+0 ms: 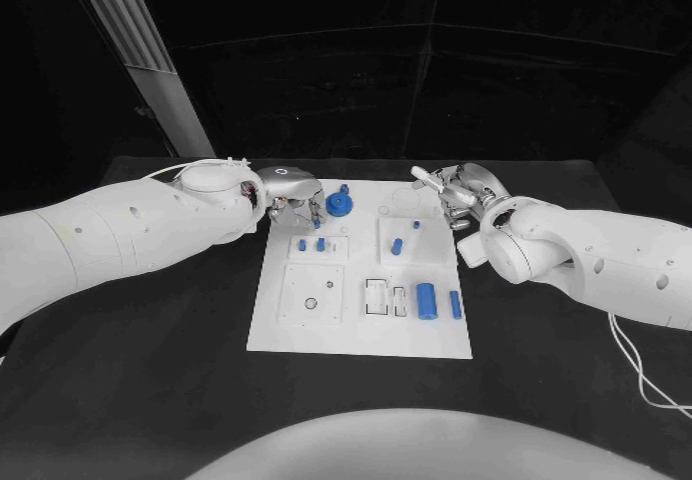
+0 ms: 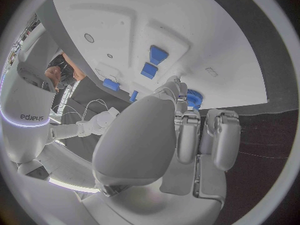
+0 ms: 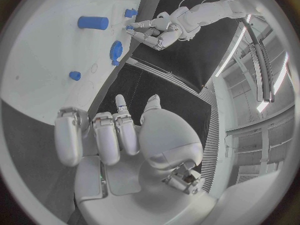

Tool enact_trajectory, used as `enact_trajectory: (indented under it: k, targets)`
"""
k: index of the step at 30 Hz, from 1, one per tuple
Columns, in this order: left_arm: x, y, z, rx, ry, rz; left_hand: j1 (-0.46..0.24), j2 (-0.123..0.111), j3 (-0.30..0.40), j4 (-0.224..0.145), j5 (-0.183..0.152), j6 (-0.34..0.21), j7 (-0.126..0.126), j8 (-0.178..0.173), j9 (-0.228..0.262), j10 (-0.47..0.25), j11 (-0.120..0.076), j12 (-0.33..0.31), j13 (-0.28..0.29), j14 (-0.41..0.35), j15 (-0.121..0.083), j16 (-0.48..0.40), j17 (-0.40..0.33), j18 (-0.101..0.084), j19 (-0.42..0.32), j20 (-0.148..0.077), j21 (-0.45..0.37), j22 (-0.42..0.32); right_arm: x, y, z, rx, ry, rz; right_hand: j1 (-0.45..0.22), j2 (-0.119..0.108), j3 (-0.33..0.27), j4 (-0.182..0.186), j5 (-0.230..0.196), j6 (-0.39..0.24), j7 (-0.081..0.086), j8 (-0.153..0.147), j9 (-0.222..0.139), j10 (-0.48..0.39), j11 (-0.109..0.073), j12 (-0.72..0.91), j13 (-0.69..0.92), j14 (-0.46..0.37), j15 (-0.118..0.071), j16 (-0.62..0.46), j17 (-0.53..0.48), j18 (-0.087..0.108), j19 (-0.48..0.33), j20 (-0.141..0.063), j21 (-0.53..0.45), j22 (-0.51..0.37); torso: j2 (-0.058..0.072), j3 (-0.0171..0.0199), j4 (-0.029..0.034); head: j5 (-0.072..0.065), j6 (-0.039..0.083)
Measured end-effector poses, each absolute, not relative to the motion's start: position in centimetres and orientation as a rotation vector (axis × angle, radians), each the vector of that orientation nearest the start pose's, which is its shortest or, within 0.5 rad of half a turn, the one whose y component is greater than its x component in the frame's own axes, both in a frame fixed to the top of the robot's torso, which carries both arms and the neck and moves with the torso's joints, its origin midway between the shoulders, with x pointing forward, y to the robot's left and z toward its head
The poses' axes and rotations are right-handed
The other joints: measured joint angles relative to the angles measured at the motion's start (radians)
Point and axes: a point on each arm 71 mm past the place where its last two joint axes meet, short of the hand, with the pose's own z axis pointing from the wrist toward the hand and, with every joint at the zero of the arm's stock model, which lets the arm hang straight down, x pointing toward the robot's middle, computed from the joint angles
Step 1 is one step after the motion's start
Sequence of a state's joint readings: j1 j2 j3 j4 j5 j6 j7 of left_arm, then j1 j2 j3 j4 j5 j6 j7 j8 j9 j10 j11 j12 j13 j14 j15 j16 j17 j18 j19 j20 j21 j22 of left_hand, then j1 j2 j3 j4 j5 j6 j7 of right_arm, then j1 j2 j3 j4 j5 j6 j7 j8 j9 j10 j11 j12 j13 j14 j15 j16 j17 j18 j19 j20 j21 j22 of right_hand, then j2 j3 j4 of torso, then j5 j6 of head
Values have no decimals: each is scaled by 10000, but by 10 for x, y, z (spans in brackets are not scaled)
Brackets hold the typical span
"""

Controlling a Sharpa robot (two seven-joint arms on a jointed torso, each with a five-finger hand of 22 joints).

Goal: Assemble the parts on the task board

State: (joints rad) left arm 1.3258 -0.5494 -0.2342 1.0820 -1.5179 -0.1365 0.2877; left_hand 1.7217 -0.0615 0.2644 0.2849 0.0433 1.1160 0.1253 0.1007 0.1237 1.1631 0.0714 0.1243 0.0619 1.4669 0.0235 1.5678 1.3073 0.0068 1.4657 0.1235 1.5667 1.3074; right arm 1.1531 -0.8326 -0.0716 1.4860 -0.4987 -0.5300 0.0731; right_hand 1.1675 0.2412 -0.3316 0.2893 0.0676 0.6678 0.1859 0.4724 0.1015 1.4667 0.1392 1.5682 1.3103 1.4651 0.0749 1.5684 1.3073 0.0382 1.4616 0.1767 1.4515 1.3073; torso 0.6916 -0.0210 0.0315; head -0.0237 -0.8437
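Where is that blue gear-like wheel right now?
In the head view, the blue wheel stands at the task board's far edge, just right of the left hand.

Dim surroundings, bright board, fisheye bending

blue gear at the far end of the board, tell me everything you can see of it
The blue gear is a round toothed piece that looks like plastic, with a raised hub. It sits on the white board near its far edge, beside the left hand. Whether the fingers touch it cannot be told.
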Motion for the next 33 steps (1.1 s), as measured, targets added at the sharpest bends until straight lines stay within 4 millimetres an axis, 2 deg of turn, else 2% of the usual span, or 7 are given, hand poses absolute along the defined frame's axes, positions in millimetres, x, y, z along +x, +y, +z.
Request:
enact_trajectory:
  k: [8,11,15,17,19,27,33]
  targets:
    - [544,161,-211,6394,17734,-6919,181,-180,53,-52,1,-50,50,-67,-22,-38,38,-144,0,0,0,0,0,0,0,0,0,0,485,-224,-222,8501,16356,10069,0,0,0,0,0,0,0,0,0,0,0,0,0,0,0,0,0,0,0,0,0,0,-4,4,0,-9,0]
    - [544,161,-211,6372,17772,-6894,191,-326,50,-55,3,-132,132,-122,-47,-151,151,-240,-5,0,0,0,0,0,0,0,0,0,485,-224,-222,8500,16358,10070,0,0,0,0,0,0,0,38,0,0,0,0,0,0,0,0,0,0,0,0,0,0,-4,3,0,-12,2]
    - [544,161,-212,6363,17819,-6880,166,-642,-45,-39,3,-622,288,-357,-181,-541,321,-473,-16,0,111,0,0,-1,0,1,0,0,485,-224,-222,8499,16360,10073,0,0,0,0,0,0,0,38,0,0,0,0,0,0,0,0,0,0,0,0,0,0,-4,2,0,-13,-12]
    - [543,162,-213,6359,17859,-6874,167,-644,-46,-38,3,-841,334,-376,-240,-667,378,-524,-16,-15,198,0,0,0,3,75,0,0,485,-224,-222,8499,16361,10074,0,0,0,0,0,0,0,38,0,0,0,0,0,0,0,0,0,0,0,0,0,0,-4,0,0,-17,-19]
    - [543,162,-215,6355,17892,-6864,124,-802,-130,-38,3,-1043,386,-376,-295,-794,430,-540,-16,-15,200,0,0,0,11,96,0,0,485,-224,-222,8498,16362,10075,0,0,0,0,0,0,0,38,1,0,0,0,0,0,0,0,0,0,0,0,0,0,-4,-1,1,-21,-26]
    - [543,164,-215,6345,17859,-6853,-101,-1026,-367,3,3,-1339,476,-375,-385,-984,519,-540,-1,-16,270,0,0,-1,4,175,0,0,485,-224,-222,8495,16368,10085,0,0,0,0,0,0,0,39,1,0,0,0,0,0,0,0,0,-1,0,0,0,0,-4,0,1,-18,-30]
    - [543,169,-213,6288,17690,-6841,-310,-1150,-676,21,3,-1853,565,-375,-504,-1109,573,-540,12,19,305,0,0,-1,18,235,0,0,485,-224,-222,8497,16368,10083,0,0,0,0,0,0,0,87,1,0,0,0,0,0,0,0,0,0,0,0,0,0,-3,3,3,-18,-21]
